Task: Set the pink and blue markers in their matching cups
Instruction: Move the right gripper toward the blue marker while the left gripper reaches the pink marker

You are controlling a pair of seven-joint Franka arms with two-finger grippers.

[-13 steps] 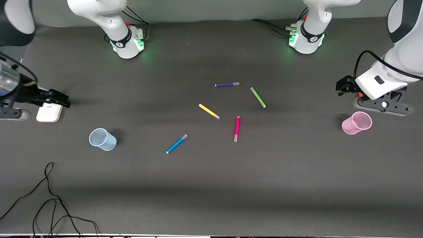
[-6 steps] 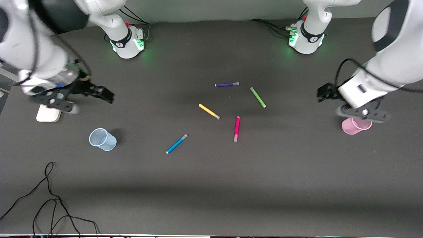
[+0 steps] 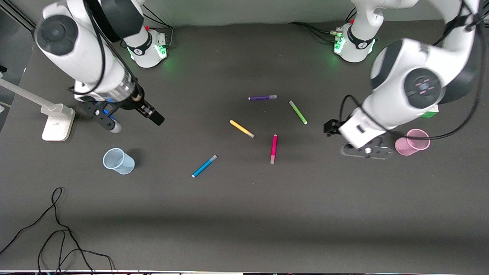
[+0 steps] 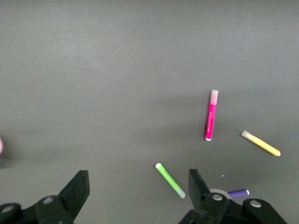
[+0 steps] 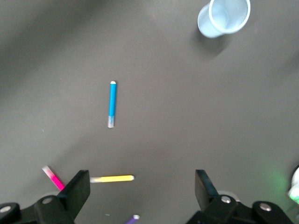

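Observation:
The pink marker point(image 3: 274, 148) and the blue marker point(image 3: 204, 166) lie flat near the table's middle. The pale blue cup point(image 3: 118, 161) stands toward the right arm's end, and the pink cup point(image 3: 412, 142) toward the left arm's end. My right gripper point(image 3: 156, 117) is open and empty, in the air between the blue cup and the markers. My left gripper point(image 3: 329, 127) is open and empty, in the air between the pink cup and the markers. The left wrist view shows the pink marker point(image 4: 211, 115) past my open left gripper point(image 4: 138, 184). The right wrist view shows the blue marker point(image 5: 112, 103) and blue cup point(image 5: 223, 17) past my open right gripper point(image 5: 142, 186).
A yellow pen point(image 3: 242, 129), a green pen point(image 3: 298, 112) and a purple pen point(image 3: 262, 97) lie farther from the front camera than the two markers. A white stand base point(image 3: 57, 122) sits at the right arm's end. A black cable point(image 3: 57, 229) lies near the front edge.
Both arms have swung in from the table's ends toward the middle. The left gripper has passed over the pink cup. The markers and cups have not moved.

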